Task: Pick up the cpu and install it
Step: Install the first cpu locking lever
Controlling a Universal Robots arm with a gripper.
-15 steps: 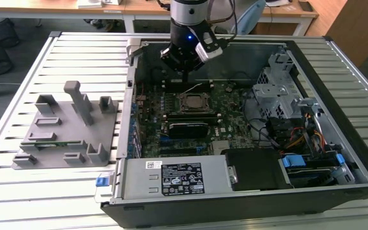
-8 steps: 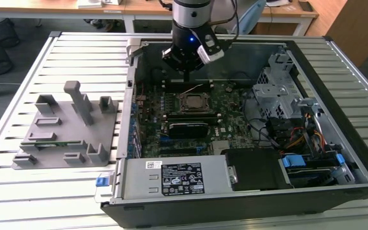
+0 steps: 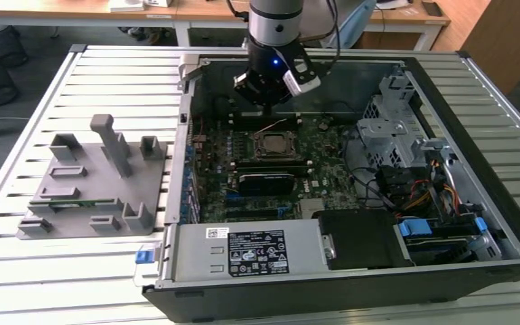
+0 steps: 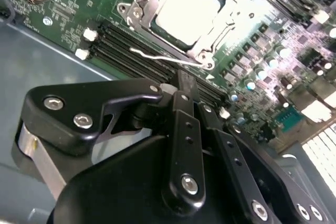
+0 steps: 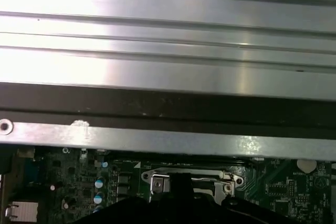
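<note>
The cpu [image 4: 186, 6], a flat square chip with a shiny silver top, lies in the motherboard socket, framed by the metal socket bracket [image 4: 137, 11]. In the exterior view the cpu [image 3: 272, 143] sits mid-board inside the open computer case. My gripper [image 3: 265, 103] hangs above the board just behind the socket, toward the case's back wall. In the second wrist view the black fingers [image 4: 181, 85] come together at their tips, shut with nothing between them, a short way from the socket's wire lever [image 4: 157, 56].
A grey fixture stand [image 3: 97, 183] with a green memory stick [image 3: 70, 202] sits on the slatted table at the exterior view's left. Inside the case are the power supply [image 3: 242, 250], a metal drive cage [image 3: 391, 128] and cable bundles [image 3: 422, 196].
</note>
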